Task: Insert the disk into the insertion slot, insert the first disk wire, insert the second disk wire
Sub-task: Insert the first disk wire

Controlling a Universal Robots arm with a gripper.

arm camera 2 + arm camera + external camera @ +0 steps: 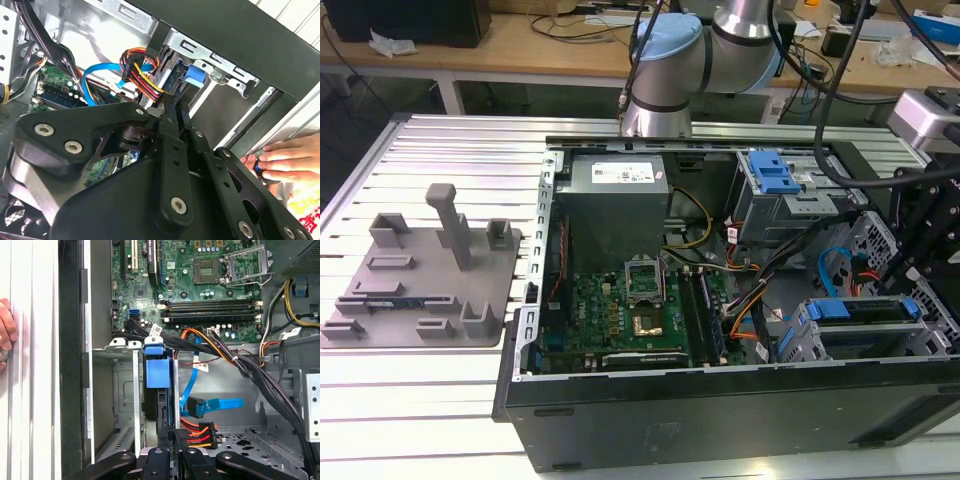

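The disk (157, 372), in its blue carrier, sits inside the grey insertion slot (122, 390); the exterior view shows the disk (860, 312) in the slot (802, 338) at the case's near right corner. My gripper (176, 436) is right behind the disk, its fingers close together on the black plug of a disk wire (202, 435) with red, orange and yellow strands. In the second wrist view my gripper (169, 102) meets the same coloured wire (137, 70) beside the disk (192, 77). A blue flat disk wire (212, 404) hangs loose beside them.
The open computer case (720, 420) lies on a slatted table, with the motherboard (630, 315) and power supply (615, 195) inside. Black cable bundles (260, 375) cross near the slot. A larger grey bay with a blue latch (775, 180) stands behind. A hand (285, 160) rests outside the case wall.
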